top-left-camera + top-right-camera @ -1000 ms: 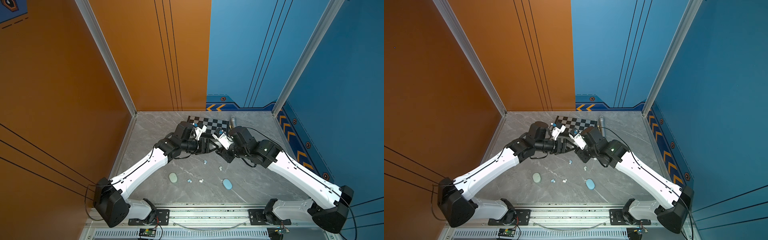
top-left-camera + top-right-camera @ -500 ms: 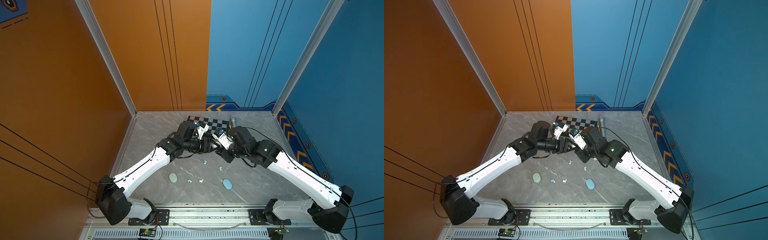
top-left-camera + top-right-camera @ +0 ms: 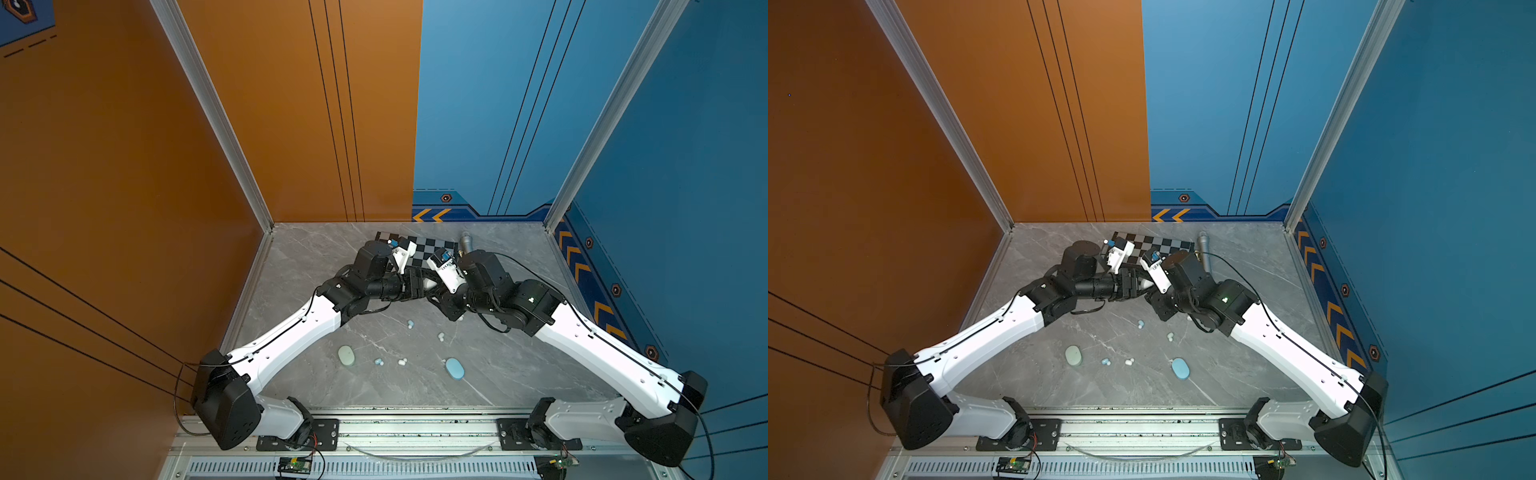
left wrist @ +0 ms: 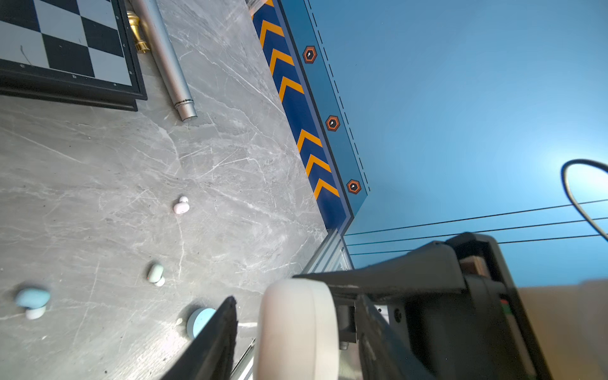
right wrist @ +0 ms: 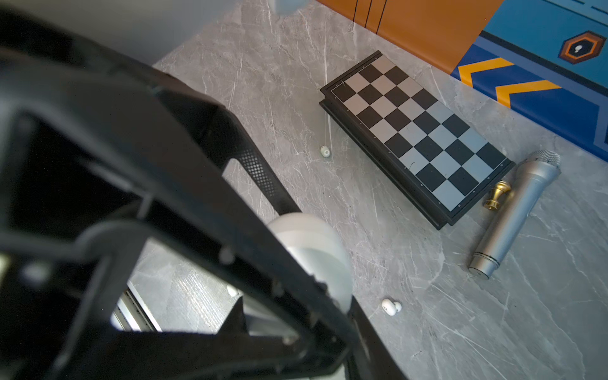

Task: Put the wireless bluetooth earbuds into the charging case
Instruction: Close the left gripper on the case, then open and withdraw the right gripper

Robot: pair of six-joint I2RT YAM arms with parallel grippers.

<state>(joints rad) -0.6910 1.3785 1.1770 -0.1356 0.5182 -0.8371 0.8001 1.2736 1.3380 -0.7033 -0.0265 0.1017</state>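
Both end effectors meet in mid-air at the centre of both top views, around a white charging case (image 3: 430,286). The right end effector (image 3: 436,291) appears clamped on it. The left end effector (image 4: 296,297) straddles it, but a sliver of gap shows beside one finger (image 4: 217,339), so I cannot tell whether it grips. The step looks like prying the lid open. One side should pin the base firmly while the other catches only the half above the seam and pulls gently, never squeezing both halves together. The earbuds lie loose on the grey bench (image 3: 316,266), lower in the top views: white, mint and light blue ones (image 4: 32,301). Tiny marks edge the chessboard (image 5: 414,131) but are illegible, and no brand is readable.
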